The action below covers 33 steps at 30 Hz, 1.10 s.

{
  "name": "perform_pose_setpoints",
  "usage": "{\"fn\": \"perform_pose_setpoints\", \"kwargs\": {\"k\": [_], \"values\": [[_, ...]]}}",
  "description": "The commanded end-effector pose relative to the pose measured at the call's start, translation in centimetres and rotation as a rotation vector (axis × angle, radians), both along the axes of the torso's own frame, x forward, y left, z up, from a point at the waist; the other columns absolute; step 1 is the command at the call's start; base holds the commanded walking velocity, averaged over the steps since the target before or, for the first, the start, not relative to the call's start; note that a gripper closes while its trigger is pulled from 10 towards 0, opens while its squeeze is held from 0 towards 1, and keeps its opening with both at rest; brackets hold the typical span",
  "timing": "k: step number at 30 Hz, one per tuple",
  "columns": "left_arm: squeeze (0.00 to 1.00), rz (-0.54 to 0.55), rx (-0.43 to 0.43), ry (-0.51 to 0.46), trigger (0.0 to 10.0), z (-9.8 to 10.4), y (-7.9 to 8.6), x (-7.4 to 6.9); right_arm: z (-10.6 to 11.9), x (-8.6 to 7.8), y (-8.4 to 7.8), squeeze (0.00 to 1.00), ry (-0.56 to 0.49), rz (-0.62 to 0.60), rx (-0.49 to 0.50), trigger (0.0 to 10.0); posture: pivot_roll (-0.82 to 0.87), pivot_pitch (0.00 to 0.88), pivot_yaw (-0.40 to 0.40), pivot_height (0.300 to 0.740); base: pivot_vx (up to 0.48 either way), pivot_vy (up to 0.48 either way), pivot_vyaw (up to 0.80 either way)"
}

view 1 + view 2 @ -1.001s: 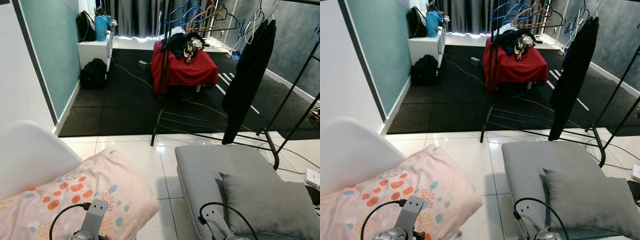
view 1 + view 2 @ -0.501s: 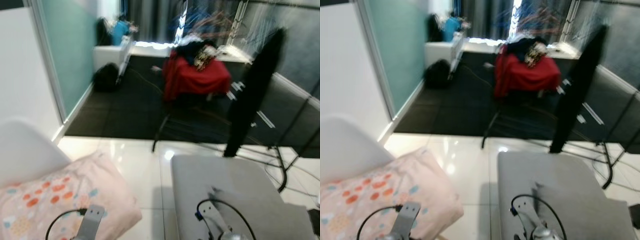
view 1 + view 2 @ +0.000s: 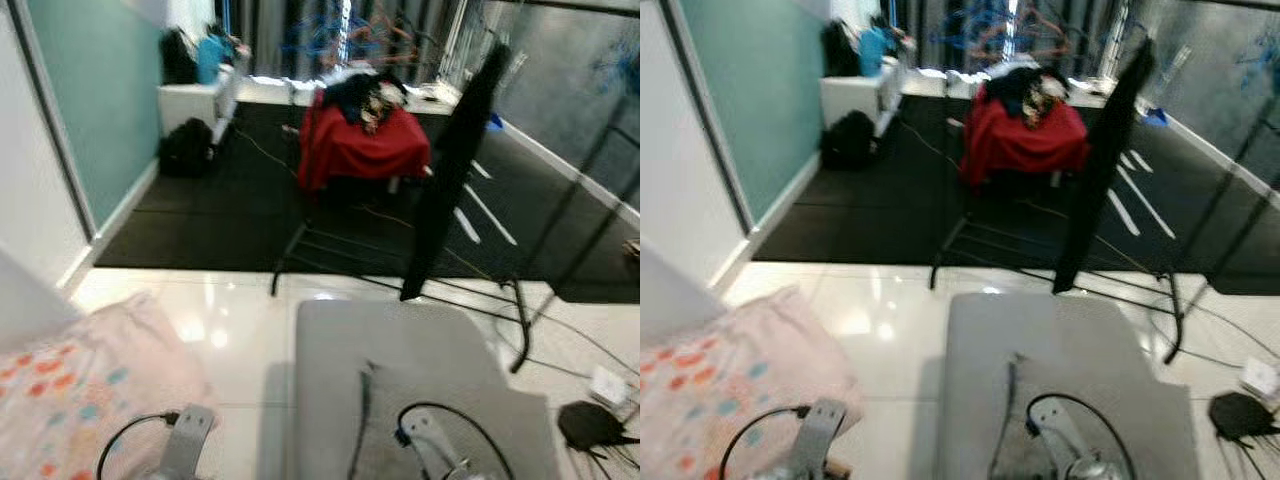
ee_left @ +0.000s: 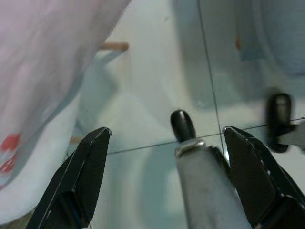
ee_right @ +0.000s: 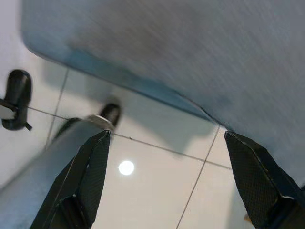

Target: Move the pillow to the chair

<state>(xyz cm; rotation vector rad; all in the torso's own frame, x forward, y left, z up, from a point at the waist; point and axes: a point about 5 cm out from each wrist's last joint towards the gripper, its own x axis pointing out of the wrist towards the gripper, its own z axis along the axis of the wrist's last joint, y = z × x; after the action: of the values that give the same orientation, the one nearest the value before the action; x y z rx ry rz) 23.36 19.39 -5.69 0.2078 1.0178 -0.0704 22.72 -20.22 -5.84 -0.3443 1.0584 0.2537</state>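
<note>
Pale pink fabric with orange and blue spots: the pillow (image 3: 75, 385) lies at the lower left of the head views, its near end cut off by the frame edge. A sliver of the white chair (image 3: 25, 300) shows just behind the pillow, touching it; whether the pillow rests on the seat cannot be told, since the frames are blurred.

Landmark: the grey couch (image 3: 400, 350). The pillow sits to the couch's left, separated from it by a strip of glossy white tile floor (image 3: 240, 320). Beyond the couch stands a black clothes rack (image 3: 520, 290) with a dark garment (image 3: 450, 170) hanging from it. Farther back from the couch, on the black mat, is a table draped in red cloth (image 3: 360, 140) with clothes piled on top. A black object (image 3: 590, 425) lies on the tiles to the couch's right.

Left gripper (image 4: 167, 157): fingers spread wide, nothing between them, held over the tiles with the pillow's edge beside one finger.

Right gripper (image 5: 167, 167): fingers likewise wide apart and empty, held over the tiles beside the couch's grey edge.

The robot's legs show below each gripper in the wrist views.
</note>
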Motion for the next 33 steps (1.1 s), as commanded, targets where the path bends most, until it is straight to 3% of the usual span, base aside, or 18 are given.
{"fn": "perform_pose_setpoints", "kwargs": {"k": [1, 33], "values": [[0.00, 0.003, 0.001, 0.006, 10.0, -0.13, -0.33, -0.12, -0.05, -0.32, -0.82, 0.00, 0.008, -0.028, -0.013, 10.0, -0.09, 0.032, -0.067, 0.733, 0.000, 0.000, -0.54], [0.00, 0.013, 0.003, -0.005, 10.0, -0.06, -0.28, -0.01, 0.03, -0.15, -0.88, 0.00, -0.029, -0.075, -0.012, 10.0, -0.09, 0.037, -0.067, 0.733, 0.000, -0.024, -0.02]]}}
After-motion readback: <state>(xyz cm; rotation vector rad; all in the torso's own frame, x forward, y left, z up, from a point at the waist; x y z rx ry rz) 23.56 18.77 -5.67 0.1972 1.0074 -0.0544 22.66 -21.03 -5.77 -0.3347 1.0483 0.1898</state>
